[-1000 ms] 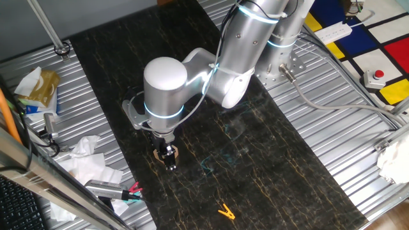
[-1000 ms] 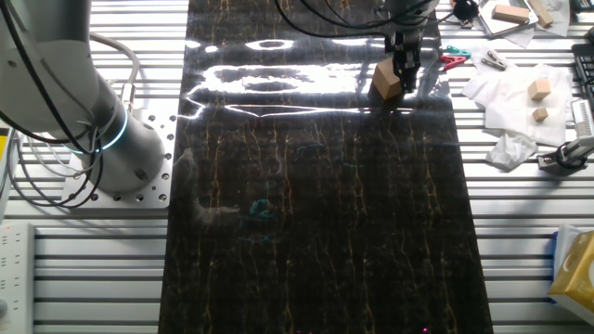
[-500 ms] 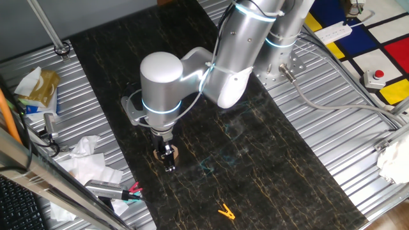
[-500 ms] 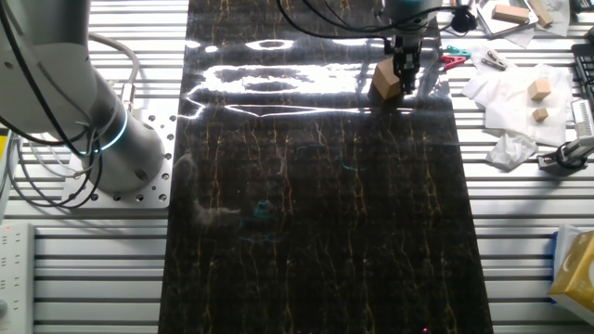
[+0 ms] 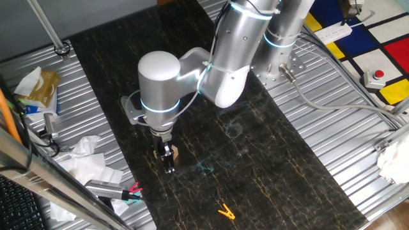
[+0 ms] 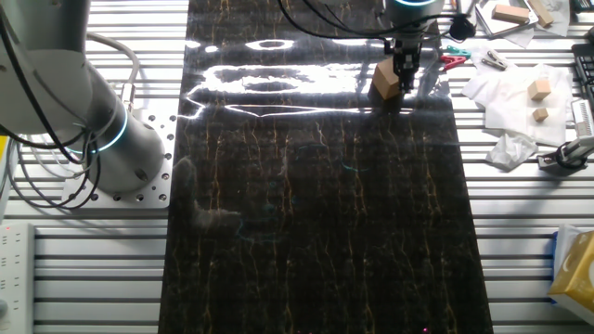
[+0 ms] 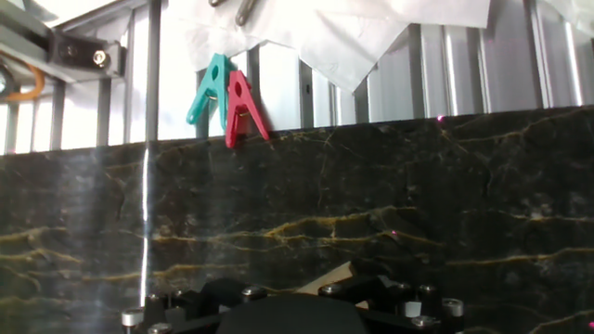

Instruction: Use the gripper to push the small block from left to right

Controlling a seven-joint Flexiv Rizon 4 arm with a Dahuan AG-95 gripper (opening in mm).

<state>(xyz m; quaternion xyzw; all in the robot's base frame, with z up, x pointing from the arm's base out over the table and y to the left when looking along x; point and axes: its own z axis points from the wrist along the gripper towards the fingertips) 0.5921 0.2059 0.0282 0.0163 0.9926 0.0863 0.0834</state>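
The small block (image 6: 385, 81) is a light-tan wooden cube near the far right edge of the dark marbled mat (image 6: 316, 213). The black gripper (image 6: 406, 70) stands upright against the block's right side, its fingers close together and holding nothing. In one fixed view the gripper (image 5: 167, 161) hangs below the silver arm's blue-lit ring, and only tan slivers of the block (image 5: 174, 153) show behind it. In the hand view a tan corner of the block (image 7: 327, 279) shows just above the dark gripper body at the bottom edge.
A teal clip (image 7: 212, 86) and a red clip (image 7: 243, 108) lie just past the mat's edge, near white tissue (image 5: 86, 160). An orange clip (image 5: 225, 211) lies on the mat. Spare wooden blocks (image 6: 539, 90) sit on tissue. The second arm's base (image 6: 111, 139) stands beside the mat.
The arm's elbow has drifted slightly left and the gripper has shifted a little. The block has not visibly moved.
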